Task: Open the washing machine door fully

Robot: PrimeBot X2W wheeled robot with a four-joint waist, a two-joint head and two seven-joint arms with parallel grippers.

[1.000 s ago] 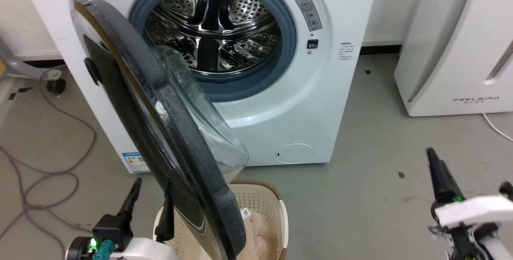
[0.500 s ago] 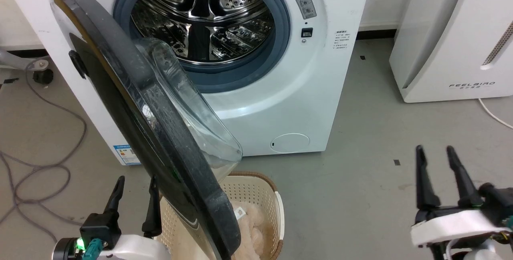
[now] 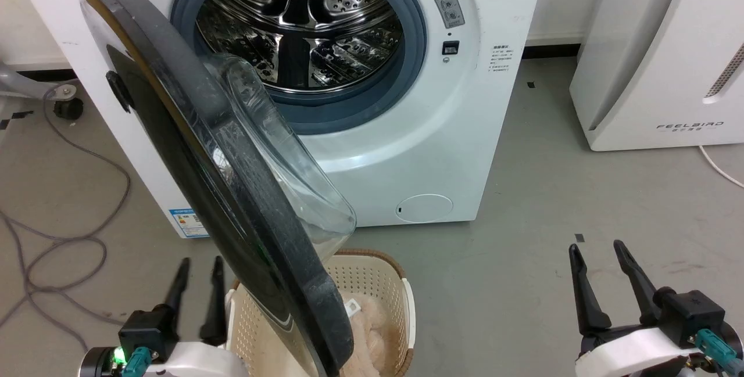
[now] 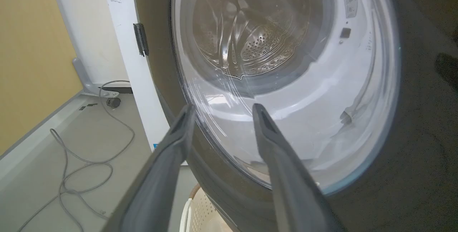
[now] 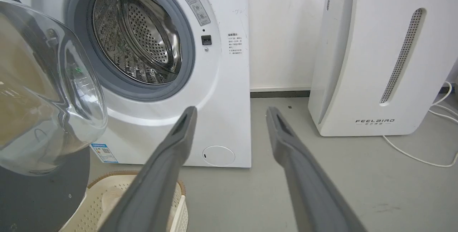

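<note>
Hovering left, the left gripper (image 3: 201,262) was seen parted and empty beside the door (image 3: 285,261); the door was found half-open before the washer (image 3: 407,150), above a basket (image 3: 378,284). Rightward, the right gripper (image 3: 597,246) was spread wide. A glancing push could be deflected off the glossy face.

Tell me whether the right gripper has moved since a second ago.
Yes. Against the small black floor mark, the right gripper has drawn back towards the robot and turned.

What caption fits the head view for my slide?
Washing machine door half open over a laundry basket; left gripper open beside its outer face, right gripper open, well clear.
</note>
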